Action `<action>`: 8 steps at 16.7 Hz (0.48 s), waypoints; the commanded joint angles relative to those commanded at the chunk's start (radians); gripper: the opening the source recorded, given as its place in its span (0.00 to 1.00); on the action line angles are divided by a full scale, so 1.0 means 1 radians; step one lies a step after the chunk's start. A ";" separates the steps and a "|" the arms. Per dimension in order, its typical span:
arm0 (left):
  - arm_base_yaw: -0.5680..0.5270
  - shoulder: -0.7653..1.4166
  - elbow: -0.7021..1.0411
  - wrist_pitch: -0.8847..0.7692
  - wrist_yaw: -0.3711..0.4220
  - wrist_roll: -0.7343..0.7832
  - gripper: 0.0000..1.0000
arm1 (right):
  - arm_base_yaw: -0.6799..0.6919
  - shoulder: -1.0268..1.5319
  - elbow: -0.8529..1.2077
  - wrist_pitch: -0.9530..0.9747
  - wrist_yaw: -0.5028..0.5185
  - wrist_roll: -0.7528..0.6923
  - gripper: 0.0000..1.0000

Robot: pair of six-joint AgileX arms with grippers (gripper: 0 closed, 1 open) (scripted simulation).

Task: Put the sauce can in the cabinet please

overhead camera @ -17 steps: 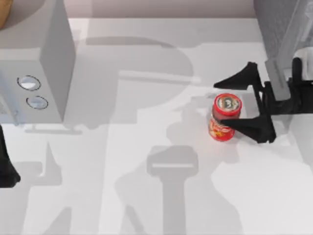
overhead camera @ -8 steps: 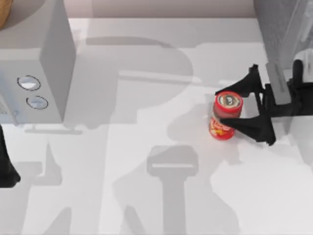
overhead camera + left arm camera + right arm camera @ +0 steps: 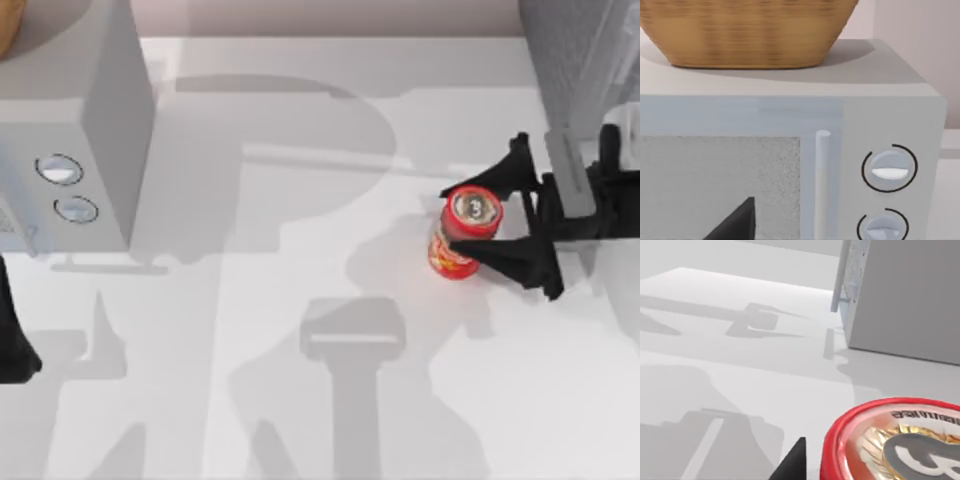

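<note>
The can (image 3: pixel 463 234) is held just above the table (image 3: pixel 300 420) toward its right side, its silver top facing up and its red-and-yellow label showing on the side. The right gripper (image 3: pixel 462 218) reaches in from the right edge and pinches the can near its top: one black finger lies against the can's far side and the other crosses its near side, both touching it. In the right wrist view the can's (image 3: pixel 895 442) red rim and printed lid sit just beside a dark fingertip (image 3: pixel 792 462), with the pale table (image 3: pixel 715 365) stretching away and a grey box (image 3: pixel 905 295) with a thin handle standing well beyond. At the table's left side stands a grey microwave (image 3: pixel 75 130) with two round knobs on its front; the left wrist view faces its (image 3: pixel 790 165) door, vertical handle and knobs from close by, with a wicker basket (image 3: pixel 745 30) resting on its top. The left gripper (image 3: pixel 735 222) shows as a dark finger in front of the microwave door, and I cannot tell whether it is spread or pressed together. The left arm (image 3: pixel 15 340) sits at the table's left edge, well apart from the can.
</note>
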 joint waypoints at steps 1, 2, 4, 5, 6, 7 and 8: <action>0.000 0.000 0.000 0.000 0.000 0.000 1.00 | 0.000 0.000 0.000 0.000 0.000 0.000 0.00; 0.000 0.000 0.000 0.000 0.000 0.000 1.00 | -0.040 -0.104 0.053 0.025 0.138 0.030 0.00; 0.000 0.000 0.000 0.000 0.000 0.000 1.00 | -0.040 -0.112 0.055 0.018 0.128 0.035 0.00; 0.000 0.000 0.000 0.000 0.000 0.000 1.00 | -0.041 -0.124 0.060 0.008 0.123 0.042 0.00; 0.000 0.000 0.000 0.000 0.000 0.000 1.00 | -0.041 -0.141 0.066 -0.006 0.122 0.050 0.00; 0.000 0.000 0.000 0.000 0.000 0.000 1.00 | -0.041 -0.162 0.074 -0.023 0.125 0.060 0.00; 0.000 0.000 0.000 0.000 0.000 0.000 1.00 | -0.041 -0.186 0.082 -0.043 0.129 0.073 0.00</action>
